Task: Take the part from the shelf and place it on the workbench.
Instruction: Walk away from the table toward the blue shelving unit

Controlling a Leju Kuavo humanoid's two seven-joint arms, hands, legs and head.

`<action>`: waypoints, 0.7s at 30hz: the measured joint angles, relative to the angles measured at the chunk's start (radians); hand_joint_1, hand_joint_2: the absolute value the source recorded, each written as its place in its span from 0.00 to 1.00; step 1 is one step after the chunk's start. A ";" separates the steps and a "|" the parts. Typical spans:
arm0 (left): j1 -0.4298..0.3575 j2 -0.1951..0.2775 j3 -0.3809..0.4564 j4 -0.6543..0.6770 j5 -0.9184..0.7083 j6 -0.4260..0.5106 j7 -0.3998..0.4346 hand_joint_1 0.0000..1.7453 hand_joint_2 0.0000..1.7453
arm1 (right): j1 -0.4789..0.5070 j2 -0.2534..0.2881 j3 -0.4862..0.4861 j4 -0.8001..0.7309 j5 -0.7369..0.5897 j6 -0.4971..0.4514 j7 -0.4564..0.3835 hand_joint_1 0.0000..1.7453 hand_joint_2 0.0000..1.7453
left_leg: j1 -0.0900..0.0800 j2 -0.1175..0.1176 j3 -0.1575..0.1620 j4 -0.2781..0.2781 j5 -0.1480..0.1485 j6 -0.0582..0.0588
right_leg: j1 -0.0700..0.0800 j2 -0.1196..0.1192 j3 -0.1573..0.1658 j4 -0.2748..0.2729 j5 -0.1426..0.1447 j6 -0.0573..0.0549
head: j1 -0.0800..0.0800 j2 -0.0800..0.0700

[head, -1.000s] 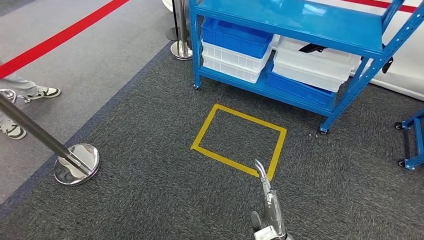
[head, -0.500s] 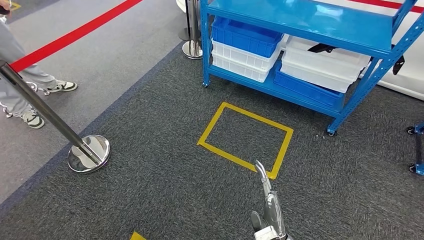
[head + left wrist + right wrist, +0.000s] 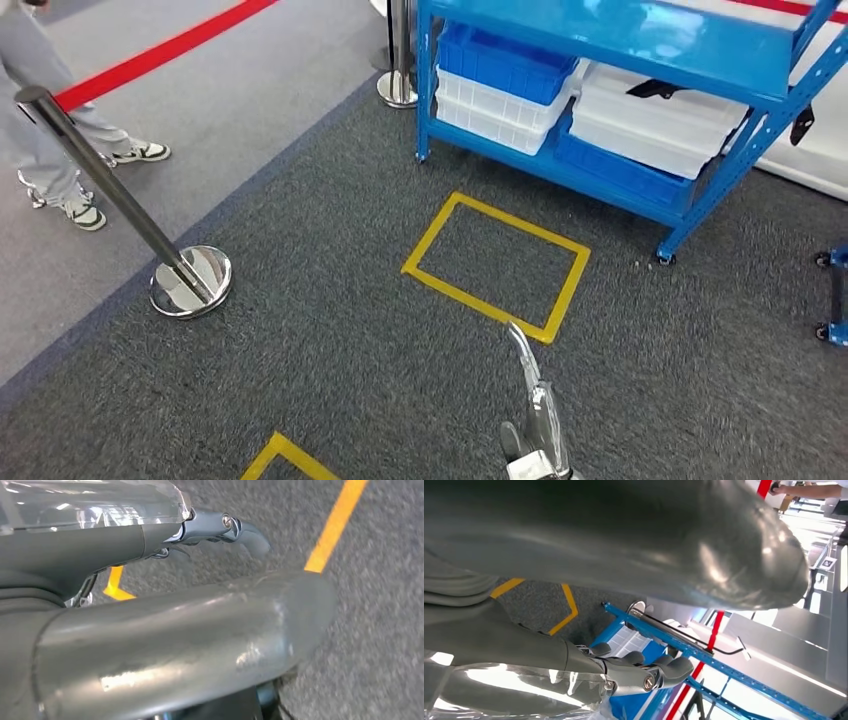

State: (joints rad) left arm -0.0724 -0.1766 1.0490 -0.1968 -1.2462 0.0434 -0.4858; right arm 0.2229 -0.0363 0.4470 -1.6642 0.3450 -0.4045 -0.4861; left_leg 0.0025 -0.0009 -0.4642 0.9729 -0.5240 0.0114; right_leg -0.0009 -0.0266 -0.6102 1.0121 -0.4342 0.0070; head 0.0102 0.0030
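Observation:
The blue shelf (image 3: 600,35) stands ahead at the top of the head view, holding blue bins (image 3: 505,62) and white bins (image 3: 650,125). A black piece (image 3: 650,88) lies on the right-hand white stack. In the left wrist view my left hand (image 3: 175,630) hangs over the carpet, its dark fingers (image 3: 220,527) apart from the thumb and holding nothing. My right hand (image 3: 624,545) points forward and slightly up, fingers (image 3: 644,672) loose and empty, with the shelf (image 3: 664,635) behind. My right hand rises from the bottom edge of the head view.
A yellow tape square (image 3: 520,222) marks the dark carpet before the shelf, and a second yellow corner (image 3: 280,445) lies near me. A chrome stanchion (image 3: 190,280) stands left, with a person's legs (image 3: 50,120) beyond it. A blue wheeled frame (image 3: 835,290) sits far right.
The whole picture has shifted: shelf, stanchion and tape square slid right and up, and a second yellow corner came into view below. The camera moved; my right hand kept its place.

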 joint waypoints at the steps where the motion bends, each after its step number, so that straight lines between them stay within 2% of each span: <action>1: 0.001 0.000 0.000 0.000 -0.006 0.003 -0.001 0.00 0.00 | 0.001 0.000 0.000 0.000 0.000 -0.001 0.000 0.00 0.00 | 0.000 0.000 -0.003 -0.004 0.005 0.002 | 0.001 0.004 -0.002 -0.005 0.004 -0.008 | 0.004 0.000; 3: 0.002 -0.001 -0.001 0.000 -0.015 0.008 -0.001 0.00 0.00 | 0.002 0.000 -0.001 0.000 0.000 -0.002 0.001 0.00 0.00 | -0.006 -0.002 -0.010 -0.004 0.009 0.000 | 0.001 0.009 -0.004 -0.016 0.013 -0.024 | 0.008 0.000; 4: 0.003 -0.001 -0.002 0.000 -0.018 0.010 0.000 0.00 0.00 | 0.003 0.000 -0.001 0.001 0.000 -0.002 0.001 0.00 0.00 | -0.008 -0.002 -0.012 -0.003 0.011 0.004 | 0.000 0.010 -0.005 -0.016 0.024 -0.025 | 0.007 0.000; 7: 0.004 -0.004 -0.006 0.000 -0.024 0.014 0.000 0.00 0.00 | 0.003 0.000 -0.001 0.001 0.001 -0.002 0.001 0.00 0.00 | -0.010 -0.001 -0.016 -0.001 0.015 0.009 | -0.004 0.012 -0.006 -0.020 0.035 -0.008 | 0.005 0.000; 14: 0.003 -0.006 -0.010 0.000 -0.023 0.017 -0.008 0.00 0.00 | 0.004 0.001 -0.001 0.003 0.001 -0.003 0.001 0.00 0.00 | -0.011 -0.001 -0.018 0.002 0.016 0.010 | -0.004 0.013 -0.006 -0.021 0.038 -0.005 | 0.005 0.000; 21: 0.000 -0.010 -0.003 0.000 0.006 0.036 0.059 0.00 0.00 | 0.007 0.002 -0.001 0.004 0.001 -0.006 0.001 0.00 0.00 | -0.011 -0.002 -0.026 0.004 0.016 0.010 | -0.003 0.013 -0.014 -0.021 0.038 -0.003 | 0.005 0.000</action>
State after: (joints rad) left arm -0.0725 -0.1864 1.0456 -0.1968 -1.2401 0.0793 -0.4271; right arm 0.2297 -0.0343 0.4456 -1.6606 0.3455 -0.4107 -0.4853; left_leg -0.0080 -0.0024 -0.4898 0.9764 -0.5077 0.0214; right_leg -0.0043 -0.0137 -0.6244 0.9914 -0.3958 0.0038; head 0.0153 0.0030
